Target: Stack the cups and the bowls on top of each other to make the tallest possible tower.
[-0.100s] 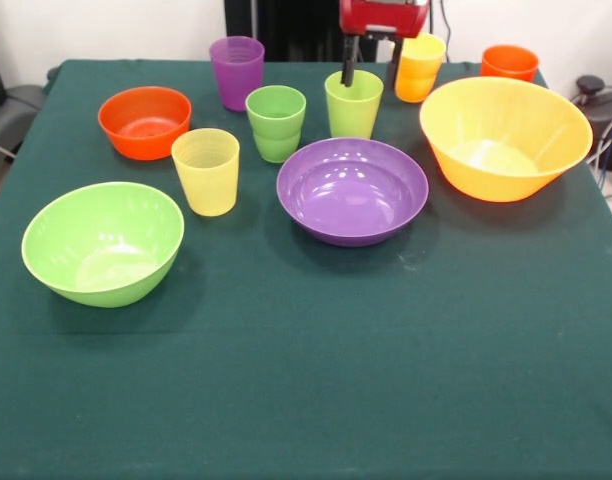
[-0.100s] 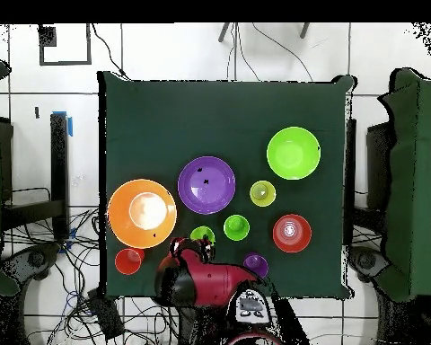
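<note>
Surface: dark green cloth-covered table [image 1: 306, 400]; nothing stacked, every piece stands apart
Bowls: largest glossy yellow-orange bowl [image 1: 505, 137] right; wide shallow purple bowl [image 1: 352, 189] centre; deep lime green bowl [image 1: 103, 241] front left; small orange bowl [image 1: 144, 121] far left
Cups: purple [image 1: 236, 71], ribbed green [image 1: 276, 122], lime green [image 1: 353, 103], pale yellow [image 1: 206, 170], yellow-orange [image 1: 419, 67], orange [image 1: 509, 63]
Gripper [image 1: 370, 68]: spread apart, empty; one finger dips at the lime green cup's rim

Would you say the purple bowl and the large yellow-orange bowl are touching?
Apart. The front view shows a strip of green tablecloth between the purple bowl and the yellow-orange bowl.
</note>
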You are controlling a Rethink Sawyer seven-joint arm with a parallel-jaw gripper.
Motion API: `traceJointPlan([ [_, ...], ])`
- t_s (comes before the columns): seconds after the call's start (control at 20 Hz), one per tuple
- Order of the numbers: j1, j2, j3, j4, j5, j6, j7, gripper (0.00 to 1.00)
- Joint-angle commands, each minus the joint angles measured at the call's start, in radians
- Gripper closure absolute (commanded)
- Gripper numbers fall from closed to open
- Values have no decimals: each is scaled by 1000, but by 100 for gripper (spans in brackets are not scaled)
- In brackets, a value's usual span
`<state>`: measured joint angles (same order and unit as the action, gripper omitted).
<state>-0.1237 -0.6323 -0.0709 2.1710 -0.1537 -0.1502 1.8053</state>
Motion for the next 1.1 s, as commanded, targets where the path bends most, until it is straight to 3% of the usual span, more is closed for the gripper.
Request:
traceJointPlan([
  [0.05,19,83,38,-77,7,-49,151,0],
  [1.1,39,164,36,-102,31,-126,170,0],
])
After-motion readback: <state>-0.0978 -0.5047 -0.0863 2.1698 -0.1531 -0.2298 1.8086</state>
